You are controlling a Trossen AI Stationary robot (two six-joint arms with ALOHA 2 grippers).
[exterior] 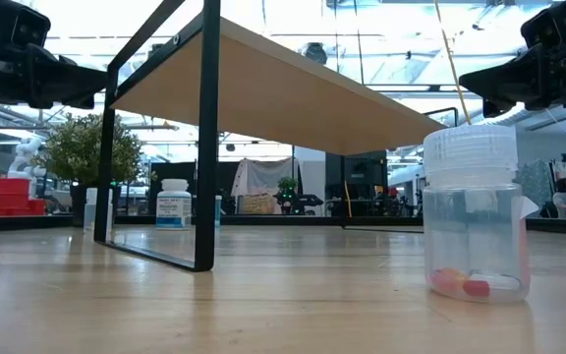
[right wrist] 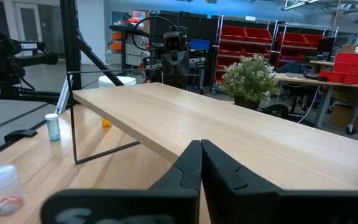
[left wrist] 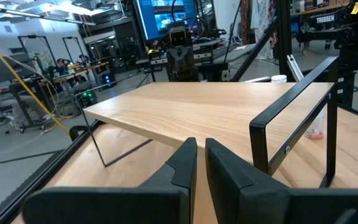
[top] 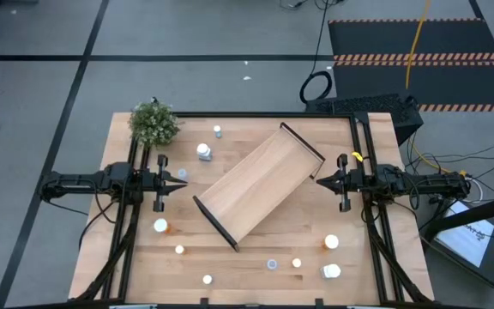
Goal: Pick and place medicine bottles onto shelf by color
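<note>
The shelf (top: 260, 184), a light-wood board, stands aslant mid-table on black brackets (exterior: 204, 138) at its short ends. Medicine bottles stand scattered on the tabletop. A larger white one (top: 204, 152) and a small one (top: 218, 131) are at the far left, and an orange one (top: 160, 226) is at the left. A pale blue one (top: 272, 264) is near the front, an orange one (top: 331, 243) and a white one (top: 331, 271) at the front right. A clear bottle (exterior: 475, 211) stands close in the low view. My left gripper (top: 184, 183) is shut and level at the shelf's left. My right gripper (top: 319, 181) is shut and level at its right.
A green bushy plant (top: 154, 123) stands at the table's far left corner. Black frame rails (top: 131, 232) run along both side edges under the arms. More small bottles (top: 179, 250) dot the near strip in front of the shelf.
</note>
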